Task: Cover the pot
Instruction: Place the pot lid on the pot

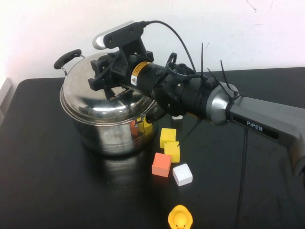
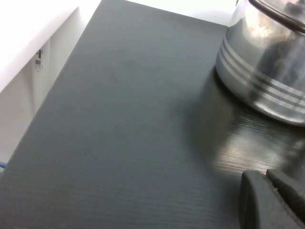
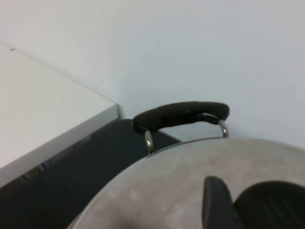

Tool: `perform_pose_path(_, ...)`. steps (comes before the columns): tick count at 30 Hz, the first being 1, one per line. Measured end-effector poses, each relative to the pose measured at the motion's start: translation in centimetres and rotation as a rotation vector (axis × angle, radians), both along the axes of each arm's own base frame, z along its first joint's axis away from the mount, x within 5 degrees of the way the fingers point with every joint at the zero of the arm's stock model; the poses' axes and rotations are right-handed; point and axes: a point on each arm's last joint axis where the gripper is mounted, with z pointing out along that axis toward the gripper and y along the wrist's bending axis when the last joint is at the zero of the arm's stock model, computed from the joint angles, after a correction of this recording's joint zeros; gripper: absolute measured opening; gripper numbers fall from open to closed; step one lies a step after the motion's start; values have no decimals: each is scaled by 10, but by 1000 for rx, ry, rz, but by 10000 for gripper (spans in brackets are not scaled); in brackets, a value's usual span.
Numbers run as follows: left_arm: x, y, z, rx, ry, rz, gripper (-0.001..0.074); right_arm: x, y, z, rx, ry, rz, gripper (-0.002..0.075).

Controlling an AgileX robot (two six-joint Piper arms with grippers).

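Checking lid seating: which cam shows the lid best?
High view: the whole lid sits on the pot, right pincer over its knob. Right wrist shows only its top. Left wrist, left pincer nearby, catches its rim.

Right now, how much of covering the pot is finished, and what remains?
Done, it seems: the lid sits on the pot, its rim level all around. In hand: the right gripper is at the lid's centre, at the knob; whether it grips is unclear. Left: let go and pull the arm away. The left gripper is low beside the pot, idle.
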Motion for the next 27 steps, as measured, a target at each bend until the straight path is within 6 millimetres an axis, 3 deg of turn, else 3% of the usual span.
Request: perform_pose_path(27, 0, 0, 0, 0, 0, 0, -1, -2, -5, 5, -61, 62, -23, 340)
